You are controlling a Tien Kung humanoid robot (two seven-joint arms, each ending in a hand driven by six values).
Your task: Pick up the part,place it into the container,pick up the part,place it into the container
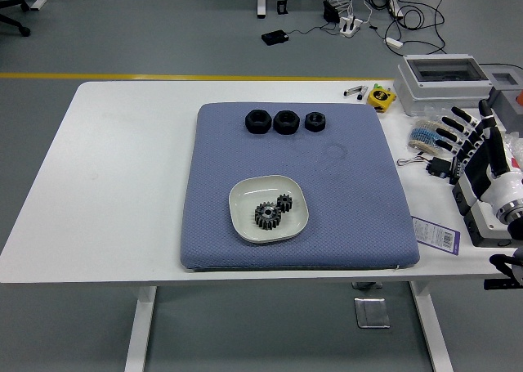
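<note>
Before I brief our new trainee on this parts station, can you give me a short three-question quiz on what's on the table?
1. True or false: the white dish holds two gears.
2. How many black nuts sit in the row at the blue mat's far edge?
3. Which describes the right hand? A) gripping a nut B) open at the table's right edge C) over the dish

Key: 1 true: large gear, small gear. 2 three. 3 B.

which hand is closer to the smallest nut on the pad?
Right. The right hand is at the table's right edge, fingers spread, well right of the smallest nut on the blue pad. The left hand isn't in view.
</note>
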